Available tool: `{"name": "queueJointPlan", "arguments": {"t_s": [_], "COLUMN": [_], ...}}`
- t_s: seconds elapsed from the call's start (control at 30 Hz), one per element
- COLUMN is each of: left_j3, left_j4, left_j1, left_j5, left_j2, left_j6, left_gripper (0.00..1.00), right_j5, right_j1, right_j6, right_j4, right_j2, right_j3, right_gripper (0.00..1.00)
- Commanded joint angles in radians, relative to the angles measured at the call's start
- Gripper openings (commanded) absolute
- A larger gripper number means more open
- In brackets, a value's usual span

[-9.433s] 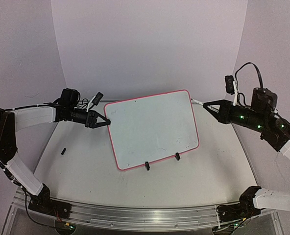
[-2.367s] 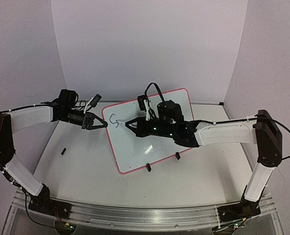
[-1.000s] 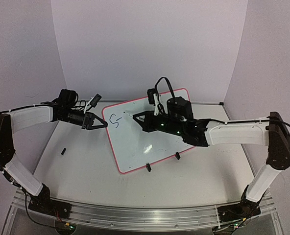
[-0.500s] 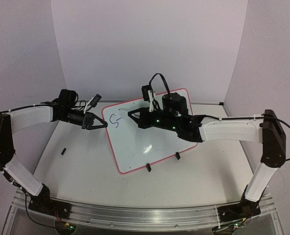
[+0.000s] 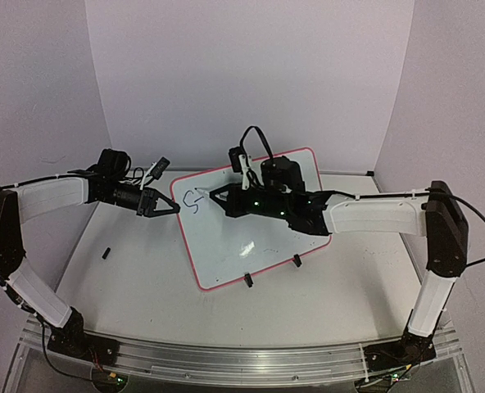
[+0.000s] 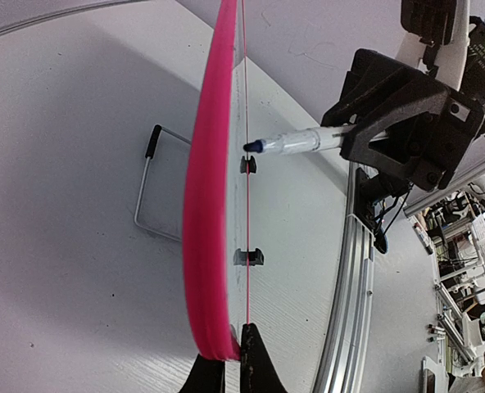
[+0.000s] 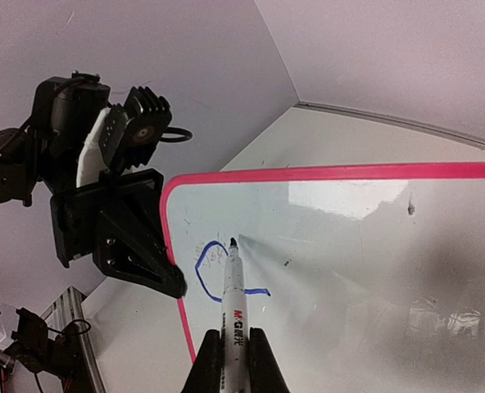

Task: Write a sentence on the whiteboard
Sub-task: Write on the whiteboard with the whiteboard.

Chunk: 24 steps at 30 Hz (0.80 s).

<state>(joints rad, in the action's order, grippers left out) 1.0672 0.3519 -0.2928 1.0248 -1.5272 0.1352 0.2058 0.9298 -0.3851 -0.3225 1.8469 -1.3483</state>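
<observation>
Right claw [image 5: 220, 197] clamped a marker [image 7: 233, 299] between both fingers. The blue tip appeared to touch the whiteboard [image 5: 263, 241] near its 10 o'clock corner, as seen from overhead. The whiteboard stood tilted on the table [image 5: 144, 278], propped on two black clip feet [image 5: 246, 278], its long axis running roughly from 9 to 3 o'clock. Left claw [image 6: 233, 364] was closed on the red rim at the board's 9 o'clock edge, bracing it.

Of the sentence [image 7: 212, 274], only a first blue letter and a short stroke were down. In the right wrist view they sat close to the tip, at about 7 o'clock. The marker's long axis ran from 6 to 12 o'clock in that view; from overhead it pointed toward 9 o'clock out of the claw.

Blank board stretched toward 3 o'clock from the tip, so the line would likely have to travel that way, away from the left claw. The right arm alone reached over the board's face.
</observation>
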Motion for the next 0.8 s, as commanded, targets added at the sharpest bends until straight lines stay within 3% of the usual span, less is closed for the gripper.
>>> {"name": "queueJointPlan", "arguments": {"t_s": [0.0,0.77], "left_j3": [0.035,0.033], "left_j4": [0.005,0.005], "left_j1": [-0.002,-0.002], "left_j5": [-0.049,-0.051], "left_j2": [0.027,0.035], "left_j6": [0.073,0.073], "left_gripper": [0.00,0.00], "right_j5": [-0.018,-0.023], "right_j1": [-0.005,-0.001], "right_j6": [0.004,-0.059], "right_j4": [0.005,-0.010], "right_j2": [0.012,-0.079], "right_j3": [-0.030,0.163], "right_gripper": [0.00,0.00]}}
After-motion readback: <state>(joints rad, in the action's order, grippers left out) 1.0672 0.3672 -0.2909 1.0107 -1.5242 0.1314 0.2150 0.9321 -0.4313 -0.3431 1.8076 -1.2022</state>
